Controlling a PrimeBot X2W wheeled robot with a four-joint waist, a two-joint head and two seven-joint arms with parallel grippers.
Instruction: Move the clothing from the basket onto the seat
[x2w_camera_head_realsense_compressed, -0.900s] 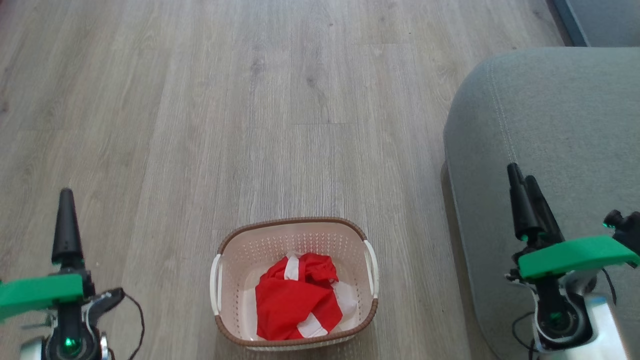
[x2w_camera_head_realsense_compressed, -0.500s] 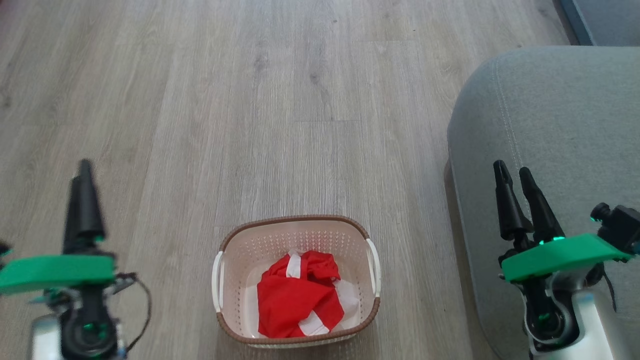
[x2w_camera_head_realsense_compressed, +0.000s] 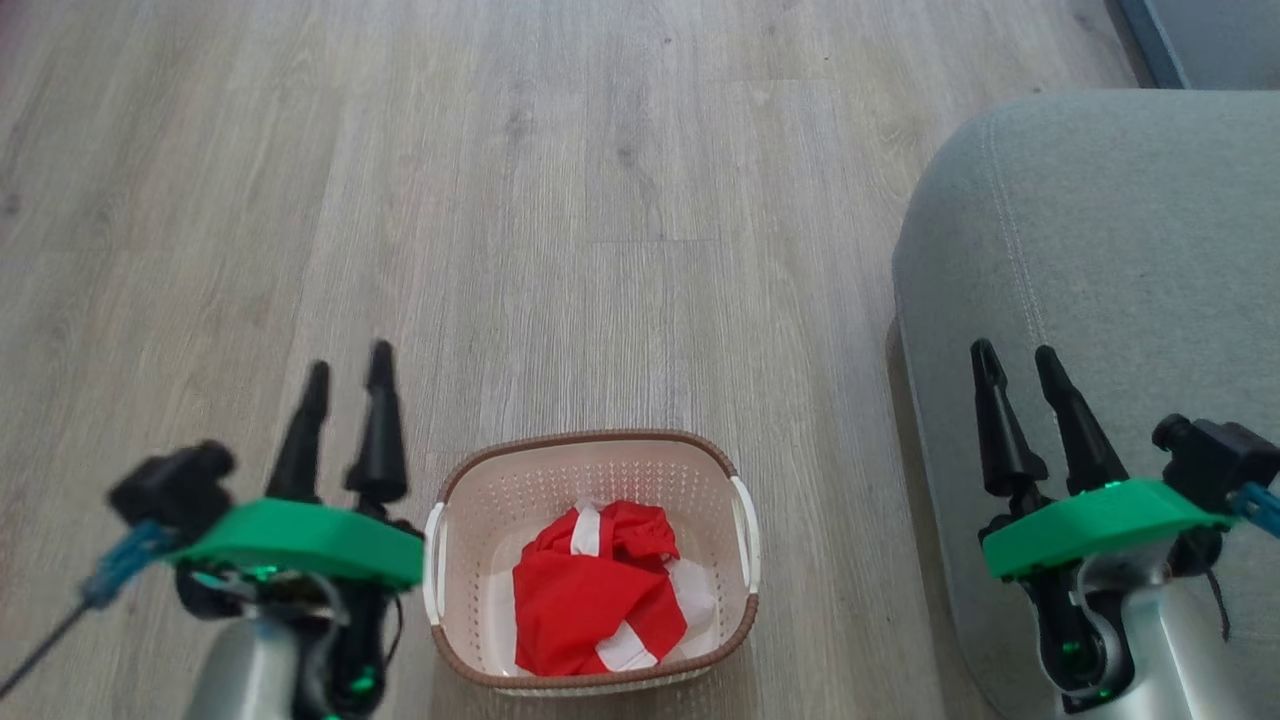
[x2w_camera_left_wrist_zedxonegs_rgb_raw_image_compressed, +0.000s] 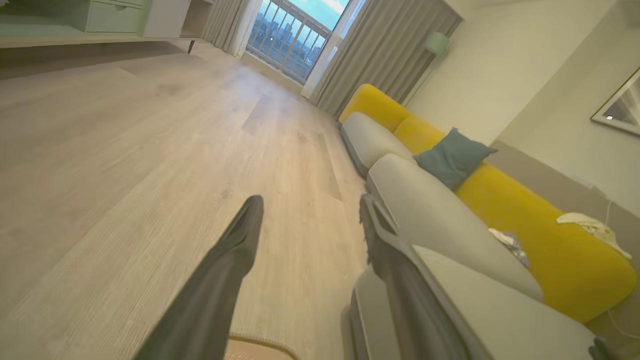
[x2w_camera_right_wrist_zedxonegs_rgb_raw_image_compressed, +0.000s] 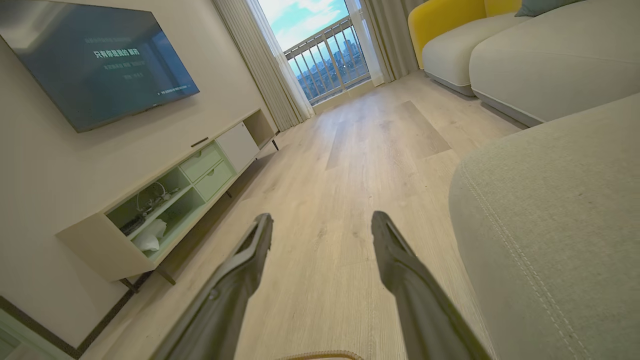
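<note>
Sitting on the wood floor (x2w_camera_head_realsense_compressed: 600, 200), the cream laundry basket (x2w_camera_head_realsense_compressed: 590, 440) holds the crumpled red-and-white clothing (x2w_camera_head_realsense_compressed: 590, 595), bunched toward the robot's side. The left gripper (x2w_camera_head_realsense_compressed: 349, 358) hovers just beside the basket's left handle, jaws apart and empty. The right gripper (x2w_camera_head_realsense_compressed: 1015, 350) hangs over the grey seat (x2w_camera_head_realsense_compressed: 1120, 230) edge, jaws likewise apart.

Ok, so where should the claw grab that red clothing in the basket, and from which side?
Grip the crumpled hump at the far end of the clothing, where the red and white folds bunch up and give a ridge to pinch. Come straight down from above: the basket walls it in all round. The left claw, open, looks nearest.
</note>
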